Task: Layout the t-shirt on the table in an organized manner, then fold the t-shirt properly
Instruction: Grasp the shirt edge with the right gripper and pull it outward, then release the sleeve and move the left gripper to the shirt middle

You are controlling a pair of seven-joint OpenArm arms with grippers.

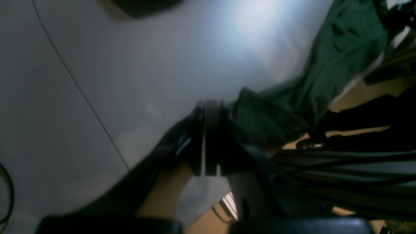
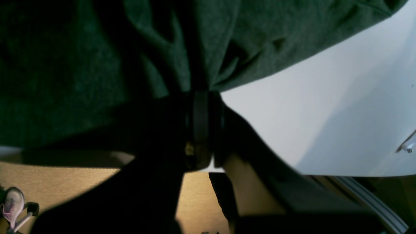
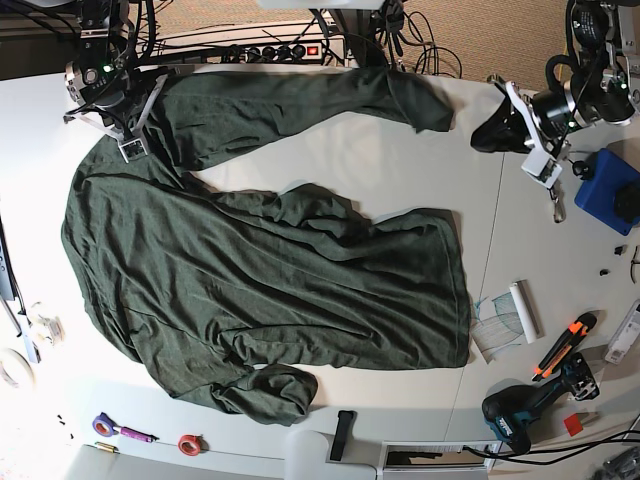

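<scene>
White desk (image 3: 400,160): occupies almost the whole base view, with a seam line across its right part.

Dark green t-shirt (image 3: 270,280): lies on the desk, body spread across the left and centre, heavily creased. One sleeve runs along the far edge toward the right. The other is bunched at the near edge.

Right gripper (image 3: 128,143): at the far left corner of the desk, at the shoulder area of the garment. The right wrist view shows the jaws closed together with green fabric gathered and pinched at the tips (image 2: 203,94).

Left gripper (image 3: 482,135): at the far right, just beside the end of the far sleeve. In the left wrist view the jaws (image 1: 211,105) stand together, with cloth lying on the desk beyond them (no fabric is seen between them; the picture is blurred).

Blue box (image 3: 607,190): right edge of the desk.

Cordless drill (image 3: 520,412): near right corner.

Orange-handled cutter (image 3: 565,340): just above the drill.

Red tape roll (image 3: 188,443): near edge, left.
</scene>
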